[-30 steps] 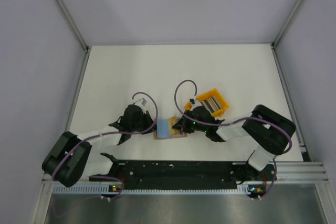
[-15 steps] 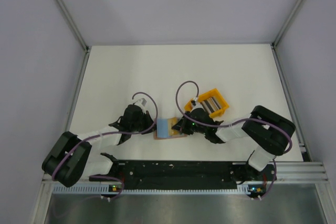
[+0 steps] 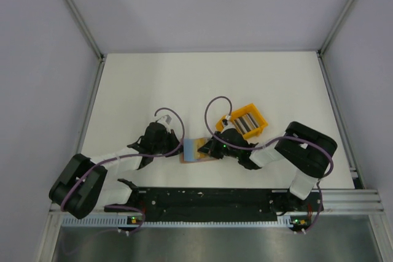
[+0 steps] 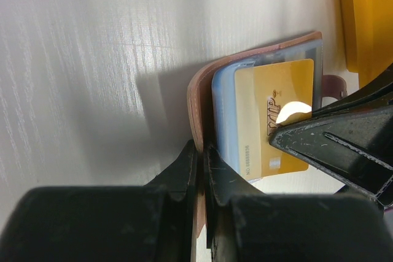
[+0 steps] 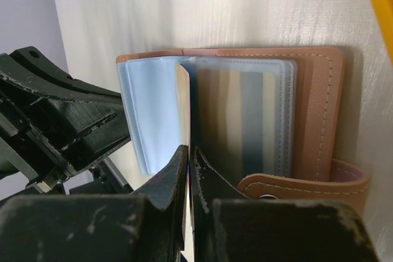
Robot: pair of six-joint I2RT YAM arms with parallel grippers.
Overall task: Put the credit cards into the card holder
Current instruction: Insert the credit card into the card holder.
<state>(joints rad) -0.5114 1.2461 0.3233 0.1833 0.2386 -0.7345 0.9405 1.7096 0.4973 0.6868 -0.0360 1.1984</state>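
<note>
One tan-brown leather card holder (image 3: 191,153) lies open on the white table (image 3: 153,84) between pale grey walls (image 3: 202,4), near a bright yellow plastic tray (image 3: 264,126). Left wrist: the left gripper (image 4: 201,151) is clenched on the holder's cover edge. Right wrist: the right gripper (image 5: 187,151) pinches a yellow plastic credit card (image 5: 182,105), seen edge-on among clear sleeves (image 5: 147,115).

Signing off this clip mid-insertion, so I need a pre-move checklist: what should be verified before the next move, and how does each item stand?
1. card holder lying open: ok.
2. left gripper jaws shut on the holder's cover edge, bracing it: ok.
3. right gripper jaws shut on the yellow card: ok.
4. Card edge actually inside a clear sleeve: cannot tell.
5. spare cards waiting in the yellow tray: ok.
</note>
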